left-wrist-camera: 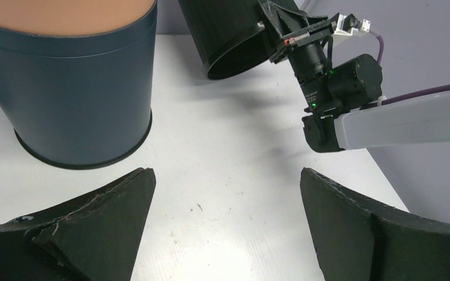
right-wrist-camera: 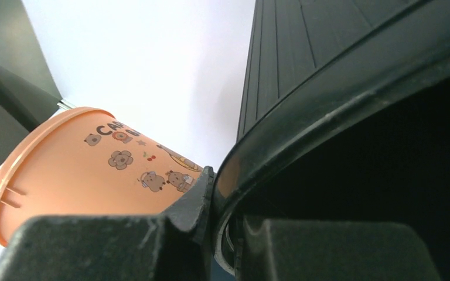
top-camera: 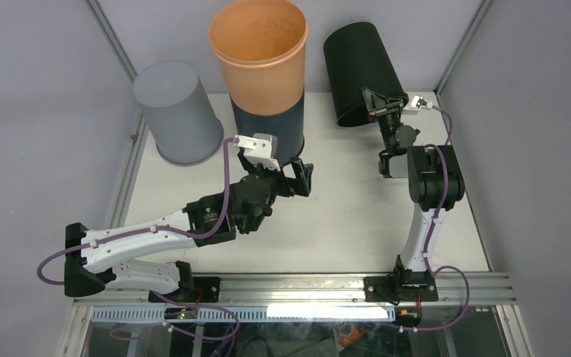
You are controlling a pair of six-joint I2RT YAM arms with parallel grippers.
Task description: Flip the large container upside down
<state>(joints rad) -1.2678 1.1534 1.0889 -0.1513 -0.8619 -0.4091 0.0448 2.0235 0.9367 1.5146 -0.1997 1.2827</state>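
Nearest us, the aluminium rail (top-camera: 290, 286) runs along the front edge of the white table (top-camera: 342, 223). Next in, near table centre, the left gripper (left-wrist-camera: 227, 175) is spread wide and empty, high over the table top, pointing toward the back right.

Just beyond it, off its left finger, we see the dark blue container (left-wrist-camera: 76, 99) standing with its lip on the table. It is close to that finger but there is a visible gap and no contact. The orange container (top-camera: 260, 52) sits on top of it, mouth up. We can't tell whether it is nested in or just stacked. This stack is the only thing near the left gripper's path.

At the back left, the grey container (top-camera: 178, 111) stands mouth-down by the frame post, well apart from both grippers.

At the back right, the right gripper (right-wrist-camera: 225, 205) is nearly closed, pinching the rim of the black container (top-camera: 360, 71), with one finger outside the wall and one inside the mouth. The grip is on the near-right part of the rim.

The black container is tilted, mouth facing down and toward the rail, closed end up and away. We can't tell whether its lower rim touches the table. It stands apart from the orange and blue stack, to that stack's right. The left gripper is well apart from it.
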